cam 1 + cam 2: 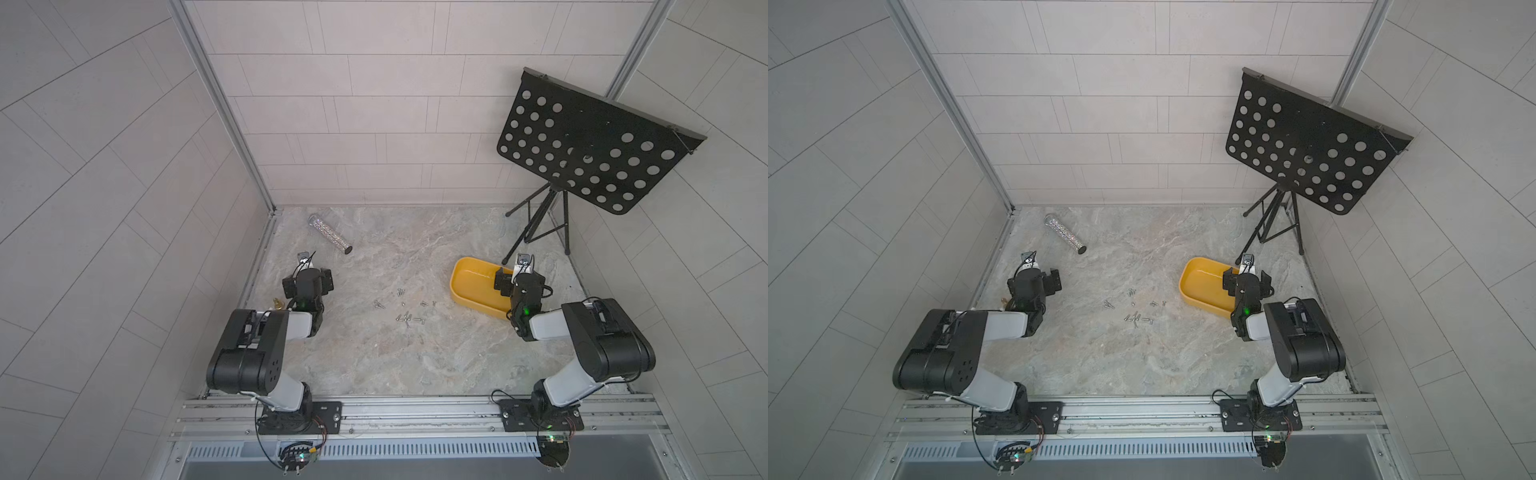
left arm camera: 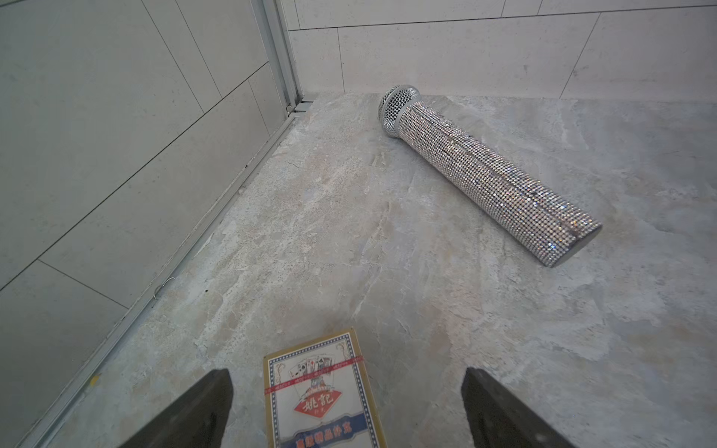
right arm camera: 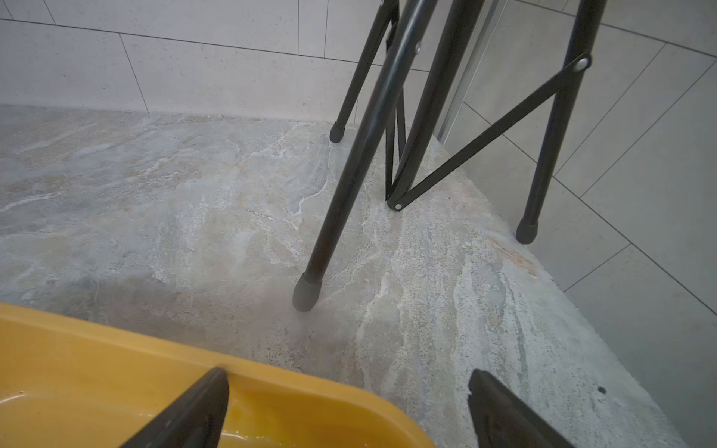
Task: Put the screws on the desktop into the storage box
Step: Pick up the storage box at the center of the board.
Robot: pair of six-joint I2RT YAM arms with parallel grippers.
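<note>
Nearest, at six o'clock, runs the rail (image 1: 415, 409); past it the left hand (image 2: 347, 369) and right hand (image 3: 348, 371) hang released and empty, the right straddling the three o'clock rim of the storage box (image 1: 473, 280). The screws (image 1: 405, 309) lie scattered at the centre of the counter (image 1: 415, 365), nine o'clock of the box, so a good first pick likely means narrowing the jaws, straddling one outlying shaft and pinching low. Only the top views show them; only the left wrist view shows a card pack (image 2: 322, 391) beneath that hand, the glittery microphone (image 2: 485, 178) beyond at the counter's eleven o'clock.
</note>
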